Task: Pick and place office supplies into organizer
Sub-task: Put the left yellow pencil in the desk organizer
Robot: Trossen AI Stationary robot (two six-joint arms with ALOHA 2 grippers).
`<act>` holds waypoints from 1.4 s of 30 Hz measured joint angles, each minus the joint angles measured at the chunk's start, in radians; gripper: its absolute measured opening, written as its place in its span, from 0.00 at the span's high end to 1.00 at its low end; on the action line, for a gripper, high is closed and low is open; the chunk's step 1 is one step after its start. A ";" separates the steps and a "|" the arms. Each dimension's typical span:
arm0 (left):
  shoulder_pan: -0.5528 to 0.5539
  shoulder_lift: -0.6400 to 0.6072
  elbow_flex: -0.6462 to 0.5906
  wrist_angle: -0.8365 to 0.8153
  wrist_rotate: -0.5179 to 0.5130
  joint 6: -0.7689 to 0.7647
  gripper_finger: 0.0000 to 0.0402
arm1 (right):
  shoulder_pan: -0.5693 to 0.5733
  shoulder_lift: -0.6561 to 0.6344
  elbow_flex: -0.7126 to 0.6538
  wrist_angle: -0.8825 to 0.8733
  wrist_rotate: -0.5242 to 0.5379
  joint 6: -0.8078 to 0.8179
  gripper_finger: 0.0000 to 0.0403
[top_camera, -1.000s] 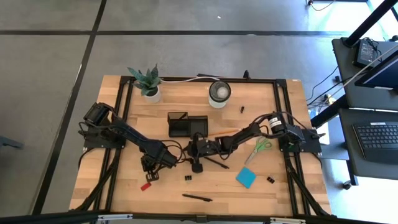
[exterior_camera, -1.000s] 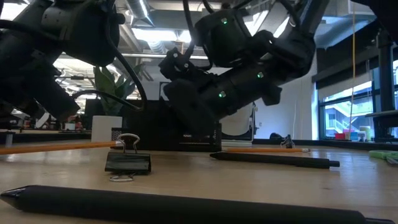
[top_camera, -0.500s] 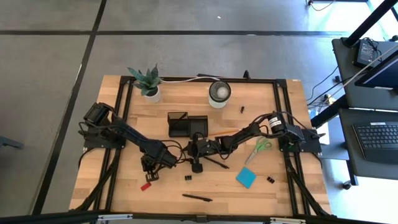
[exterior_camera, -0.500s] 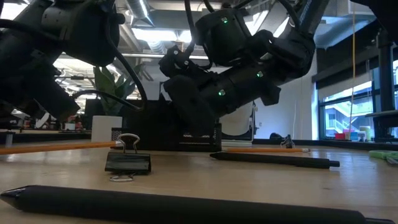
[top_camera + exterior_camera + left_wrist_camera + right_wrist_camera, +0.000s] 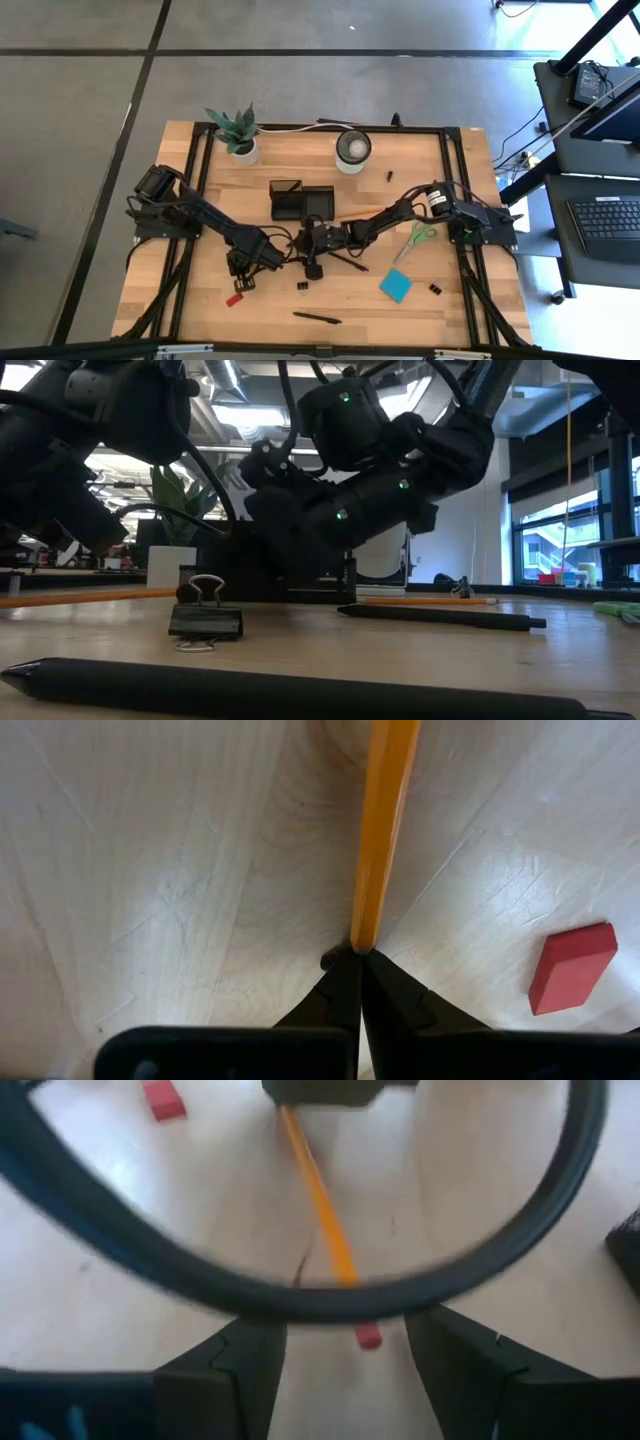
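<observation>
Left tool (image 5: 243, 277) is low over the bench (image 5: 470, 310), fingers pinched fully together right at one end of an orange pencil (image 5: 382, 830). From the left wrist view I can't tell whether that end is clamped or the tips just butt against it.

Right tool (image 5: 345, 1350) has its fingers spread with nothing gripped yet, hovering mid-bench over the same pencil, whose pink-eraser end (image 5: 369, 1337) sits between the fingertips. A black cable (image 5: 300, 1295) loops across its view.

Organizer (image 5: 300, 201) is just behind the tools, toward the plant side. Red eraser (image 5: 234, 298) lies near the left tool.

Risks as I read them:
- Both arms crowd one pencil; any move could knock wrists together.
- An end-only pinch is weak, so the pencil could swing or drop on lift.
- If the right tool closes while the left holds on, the pencil could get levered.
- The cable could snag on the right fingers.
</observation>
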 joint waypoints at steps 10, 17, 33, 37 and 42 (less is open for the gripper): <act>0.000 0.000 0.000 0.000 0.000 0.002 1.00 | 0.000 0.000 -0.001 -0.002 -0.022 0.000 0.64; 0.000 0.000 0.000 0.000 0.000 0.002 1.00 | -0.001 0.000 -0.001 -0.002 -0.022 -0.003 0.74; 0.000 0.000 0.001 -0.007 -0.001 -0.029 0.96 | 0.000 0.000 -0.001 -0.034 -0.026 -0.056 0.95; 0.000 -0.002 0.001 -0.009 0.021 -0.036 0.93 | 0.000 0.000 -0.001 -0.040 -0.023 -0.059 0.95; -0.003 -0.035 0.023 -0.051 -0.032 -0.050 0.90 | 0.000 -0.026 -0.002 -0.096 -0.014 -0.102 0.95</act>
